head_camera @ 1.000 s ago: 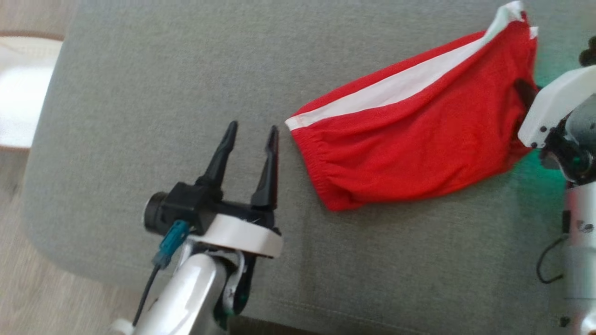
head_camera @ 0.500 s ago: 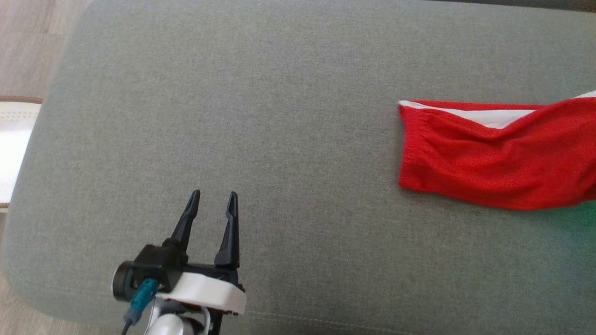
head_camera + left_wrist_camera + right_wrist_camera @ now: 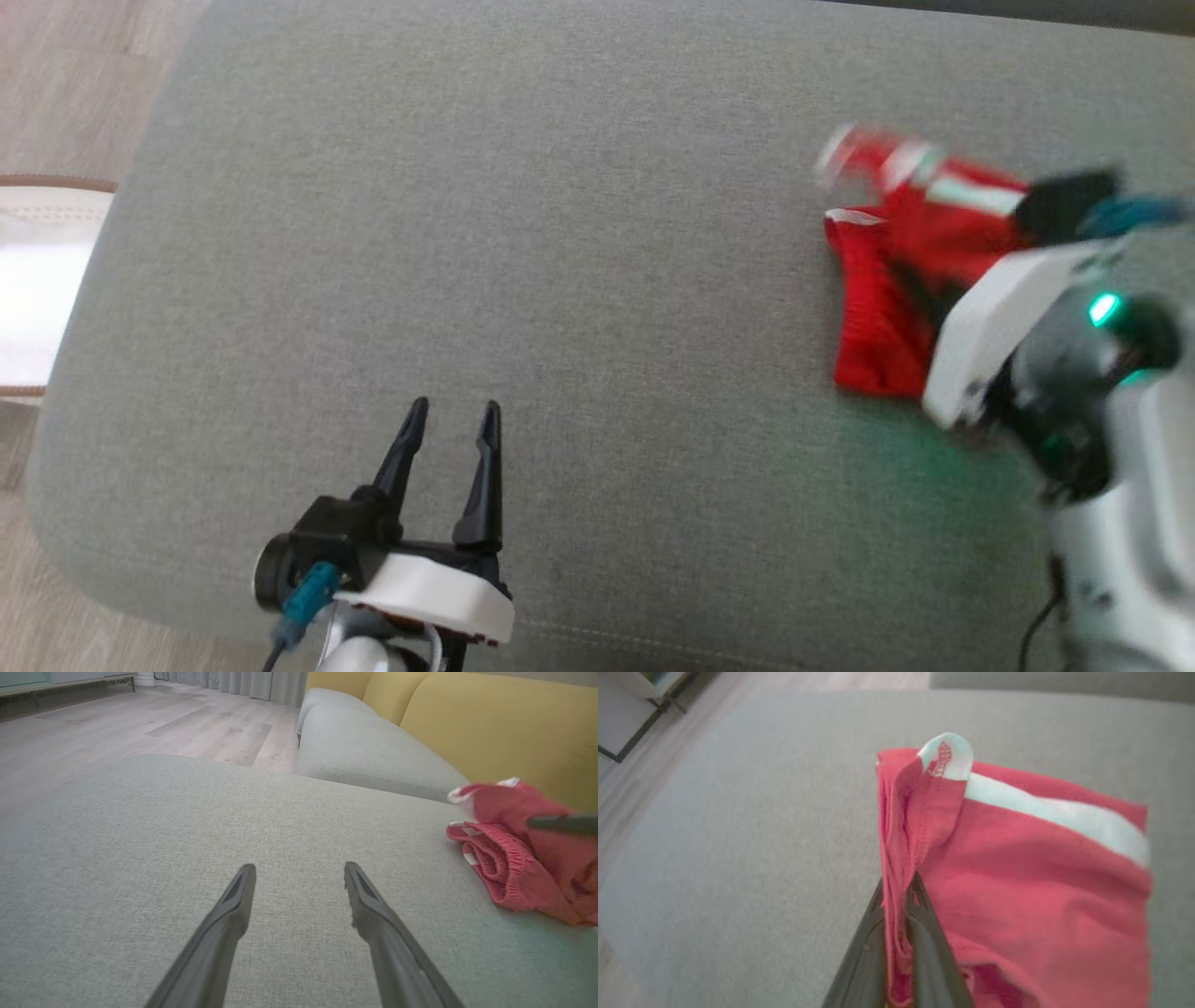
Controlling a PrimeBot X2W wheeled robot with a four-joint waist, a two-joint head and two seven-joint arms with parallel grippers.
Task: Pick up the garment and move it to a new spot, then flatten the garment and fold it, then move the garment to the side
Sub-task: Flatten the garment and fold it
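The garment [image 3: 878, 308] lies bunched toward the right side of the grey cushion [image 3: 560, 233]. The right end effector [image 3: 899, 884] is pinched shut on a raised fold, presumably for folding the garment over. The left end effector [image 3: 454, 406] is wide open and empty near the cushion's front edge.

A home's living room; grey sofa cushions [image 3: 364, 760], yellow backrests [image 3: 504, 723], wooden floor [image 3: 140, 723], curtains [image 3: 261, 683].
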